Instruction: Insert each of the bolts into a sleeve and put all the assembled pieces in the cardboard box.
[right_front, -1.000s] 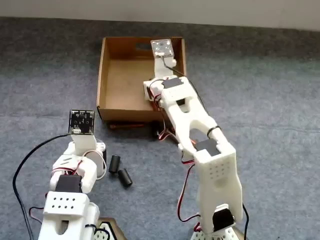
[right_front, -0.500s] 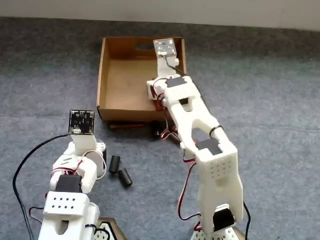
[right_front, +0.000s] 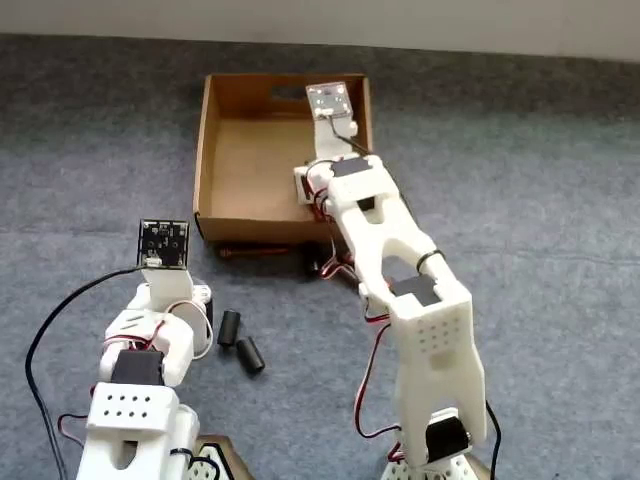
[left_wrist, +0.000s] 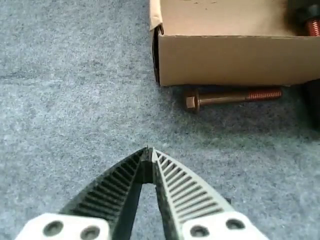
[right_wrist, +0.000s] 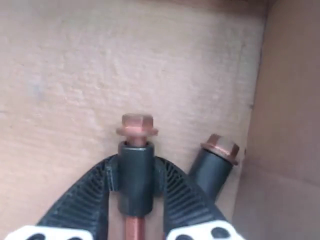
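Note:
My right gripper (right_wrist: 136, 169) is shut on a black sleeve (right_wrist: 135, 192) with a copper bolt (right_wrist: 137, 125) through it, held just over the floor of the cardboard box (right_wrist: 150, 55). A second sleeved bolt (right_wrist: 216, 162) lies in the box corner beside it. My left gripper (left_wrist: 149, 151) is shut and empty above the carpet. A bare bolt (left_wrist: 230, 96) lies ahead of it, along the box's front wall (left_wrist: 235, 57). In the high view the same bolt (right_front: 258, 252) lies in front of the box (right_front: 205, 150), and two loose sleeves (right_front: 231, 328) (right_front: 249, 354) lie beside the left arm (right_front: 150, 330).
Grey carpet (right_front: 540, 200) covers the table all round. The right arm (right_front: 390, 260) stretches from the near edge over the box's front wall. A small black part (right_front: 312, 266) sits by that arm near the bolt's threaded end. Cables hang along both arms.
The right arm has shifted slightly inside the box, still holding the sleeved bolt. The left arm, loose bolt and two sleeves have not moved.

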